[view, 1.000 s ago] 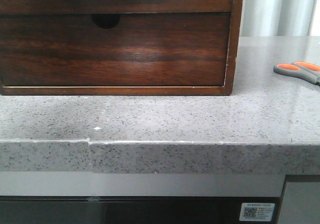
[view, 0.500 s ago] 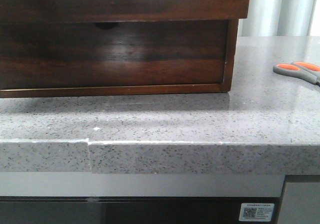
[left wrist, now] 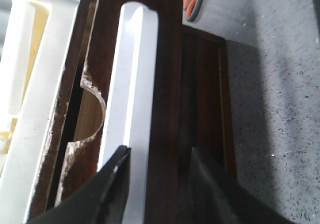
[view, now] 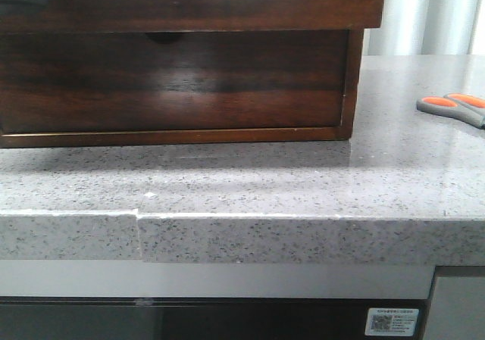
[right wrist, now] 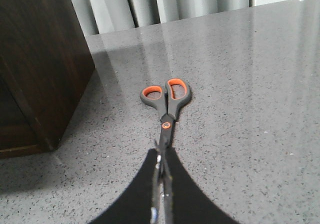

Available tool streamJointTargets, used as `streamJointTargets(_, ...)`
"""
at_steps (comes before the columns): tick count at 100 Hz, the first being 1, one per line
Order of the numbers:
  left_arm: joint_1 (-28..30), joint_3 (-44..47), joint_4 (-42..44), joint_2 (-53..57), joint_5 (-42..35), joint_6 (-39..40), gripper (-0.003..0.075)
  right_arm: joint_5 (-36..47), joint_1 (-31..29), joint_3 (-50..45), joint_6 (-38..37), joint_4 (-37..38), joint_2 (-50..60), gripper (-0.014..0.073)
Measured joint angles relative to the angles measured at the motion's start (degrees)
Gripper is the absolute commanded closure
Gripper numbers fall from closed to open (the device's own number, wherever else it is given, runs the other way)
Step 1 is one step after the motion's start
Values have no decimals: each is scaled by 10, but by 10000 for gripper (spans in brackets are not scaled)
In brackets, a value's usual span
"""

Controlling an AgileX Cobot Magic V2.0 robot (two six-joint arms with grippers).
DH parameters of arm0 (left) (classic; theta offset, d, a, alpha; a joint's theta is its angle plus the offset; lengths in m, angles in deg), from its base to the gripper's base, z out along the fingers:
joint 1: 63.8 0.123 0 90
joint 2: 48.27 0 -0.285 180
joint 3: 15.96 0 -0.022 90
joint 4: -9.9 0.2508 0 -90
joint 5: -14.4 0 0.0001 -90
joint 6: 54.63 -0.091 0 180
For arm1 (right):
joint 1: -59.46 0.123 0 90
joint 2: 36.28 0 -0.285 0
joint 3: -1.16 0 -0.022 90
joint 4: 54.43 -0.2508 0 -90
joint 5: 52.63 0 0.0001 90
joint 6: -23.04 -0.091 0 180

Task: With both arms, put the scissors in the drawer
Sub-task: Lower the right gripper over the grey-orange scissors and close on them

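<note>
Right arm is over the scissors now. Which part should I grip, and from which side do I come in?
Grip the blades just below the pivot; the right gripper isn't around them yet. The scissors lie flat and closed on the counter, blades toward the gripper and handles away from it, so come straight down from above, with the fingers closing across the narrow blade pair. The wide loops would probably be harder to pinch.

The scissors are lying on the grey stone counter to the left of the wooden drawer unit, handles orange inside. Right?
Not quite: the scissors lie to the right of the drawer unit, as the front view shows. They do rest on the grey counter, orange inside the loops.
</note>
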Motion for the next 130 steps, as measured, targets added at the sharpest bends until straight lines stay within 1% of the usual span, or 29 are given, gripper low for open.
streamJointTargets(5,0,0,-16,15,-6,0,433,-9,0,6,0,0,-8,614)
streamJointTargets(9,0,-1,-29,27,-9,0,433,-18,0,12,0,-1,-17,570)
streamJointTargets(14,0,-3,-51,45,-13,0,433,-22,2,21,0,-1,-38,496)
streamJointTargets(19,0,-4,-75,65,-14,0,433,-24,4,34,0,-1,-62,398)
streamJointTargets(26,0,-5,-114,100,-14,0,433,-24,9,54,0,4,-104,295)
streamJointTargets(33,0,-5,-138,129,-15,0,433,-24,10,82,1,9,-154,251)
streamJointTargets(42,0,-6,-148,157,-15,0,433,-24,14,130,2,12,-223,249)
streamJointTargets(52,0,-6,-154,172,-15,1,433,-26,18,212,3,30,-298,249)
streamJointTargets(57,0,-6,-154,173,-15,1,433,-41,21,252,4,39,-338,249)
streamJointTargets(64,0,-6,-155,173,-13,1,433,-88,21,309,4,45,-399,249)
streamJointTargets(83,0,-6,-155,173,-11,1,434,-293,21,468,4,48,-587,249)
streamJointTargets(97,0,-6,-155,173,-11,1,434,-419,21,579,4,48,-713,249)
streamJointTargets(111,0,-6,-155,173,-11,1,434,-483,21,658,4,47,-806,249)
streamJointTargets(130,0,-6,-155,173,-11,1,435,-504,21,707,4,46,-871,249)
